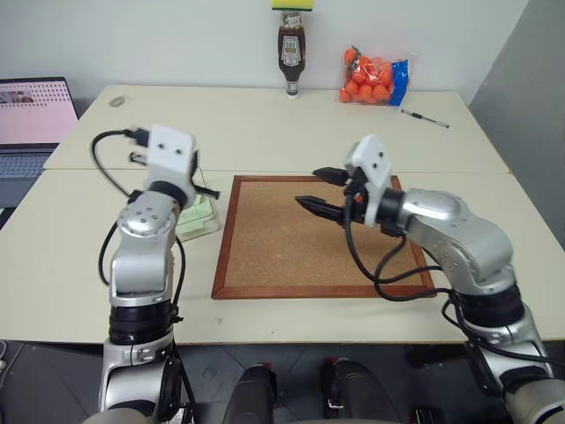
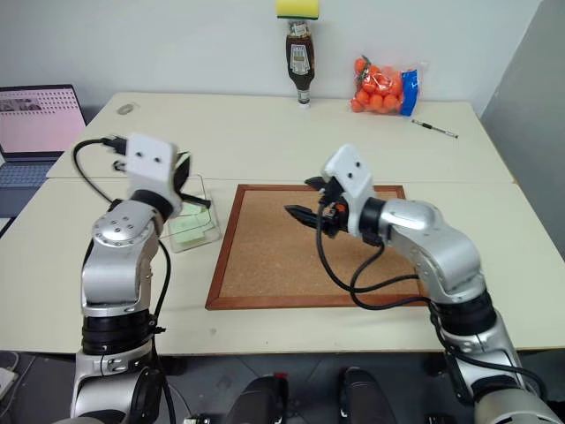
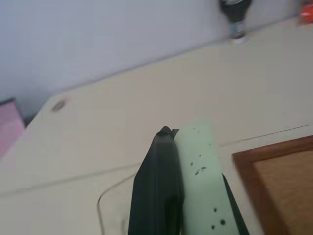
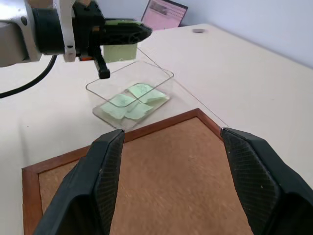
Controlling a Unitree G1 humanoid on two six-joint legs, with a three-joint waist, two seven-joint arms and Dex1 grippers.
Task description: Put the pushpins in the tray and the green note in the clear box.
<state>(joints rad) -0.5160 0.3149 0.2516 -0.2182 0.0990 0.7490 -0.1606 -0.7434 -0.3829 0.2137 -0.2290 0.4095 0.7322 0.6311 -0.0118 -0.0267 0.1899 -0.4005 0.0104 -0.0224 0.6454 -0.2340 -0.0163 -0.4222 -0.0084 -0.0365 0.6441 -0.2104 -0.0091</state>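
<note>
Right wrist view: left jaws (image 4: 139,32) pinch green note (image 4: 120,51); right jaws (image 4: 171,181) wide, empty.

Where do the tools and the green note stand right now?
Left tool shut on the green note, above the clear box. Right tool open over the corkboard. Several green slips already in the box. No obstruction seen.

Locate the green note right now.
The green note is pinched in the left gripper, held above the clear box, left of the corkboard.
</note>
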